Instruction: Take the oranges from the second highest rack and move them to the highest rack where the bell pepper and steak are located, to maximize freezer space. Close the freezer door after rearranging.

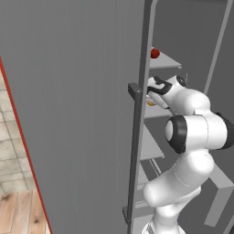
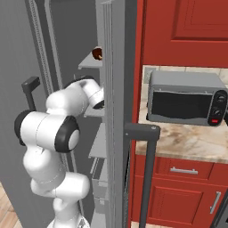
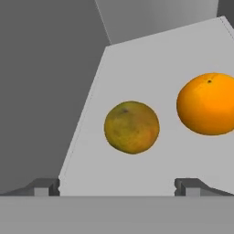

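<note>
Two oranges (image 3: 131, 127) sat apart on the second rack (image 3: 151, 59).
The gripper (image 3: 118, 186) hovered wide open, holding nothing.

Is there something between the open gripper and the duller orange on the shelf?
Nothing visible does. In the hand view the gripper stands open, and the greenish-yellow orange lies straight ahead between its fingertips, with bare second highest rack before it. The brighter orange sits apart, off to one side.

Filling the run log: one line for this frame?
phase: reaching for oranges | pincer: open, nothing held | dull orange, bright orange: on second highest rack | bell pepper: on highest rack | freezer door: open
</note>
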You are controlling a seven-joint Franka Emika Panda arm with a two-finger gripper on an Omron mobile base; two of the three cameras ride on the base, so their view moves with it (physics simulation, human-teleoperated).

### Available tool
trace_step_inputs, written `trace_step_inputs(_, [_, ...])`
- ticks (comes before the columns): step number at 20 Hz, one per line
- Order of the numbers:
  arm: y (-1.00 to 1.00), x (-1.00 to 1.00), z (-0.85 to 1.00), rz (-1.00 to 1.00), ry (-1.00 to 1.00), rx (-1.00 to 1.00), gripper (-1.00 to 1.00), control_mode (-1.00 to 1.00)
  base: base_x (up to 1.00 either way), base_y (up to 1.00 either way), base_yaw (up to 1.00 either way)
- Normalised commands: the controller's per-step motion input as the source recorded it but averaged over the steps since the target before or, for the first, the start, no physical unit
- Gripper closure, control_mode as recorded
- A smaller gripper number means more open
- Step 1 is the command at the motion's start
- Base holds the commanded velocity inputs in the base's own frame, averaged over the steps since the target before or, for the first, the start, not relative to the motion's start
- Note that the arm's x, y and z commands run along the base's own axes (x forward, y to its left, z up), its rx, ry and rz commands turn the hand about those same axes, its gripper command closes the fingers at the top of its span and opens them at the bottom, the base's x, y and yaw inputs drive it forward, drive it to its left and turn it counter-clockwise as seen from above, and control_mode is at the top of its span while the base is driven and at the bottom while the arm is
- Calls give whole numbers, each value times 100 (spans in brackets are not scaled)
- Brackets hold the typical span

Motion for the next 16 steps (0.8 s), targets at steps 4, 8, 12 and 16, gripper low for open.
trace_step_inputs(4, [0, 27, -14, 0, 0, 0, -100, -100, 0, 0, 0])
trace_step_inputs(8, [0, 30, -13, 0, 0, 0, -100, -100, 0, 0, 0])
trace_step_inputs(12, [0, 24, -13, 0, 0, 0, -100, -100, 0, 0, 0])
trace_step_inputs(16, [0, 18, -15, 0, 0, 0, -100, -100, 0, 0, 0])
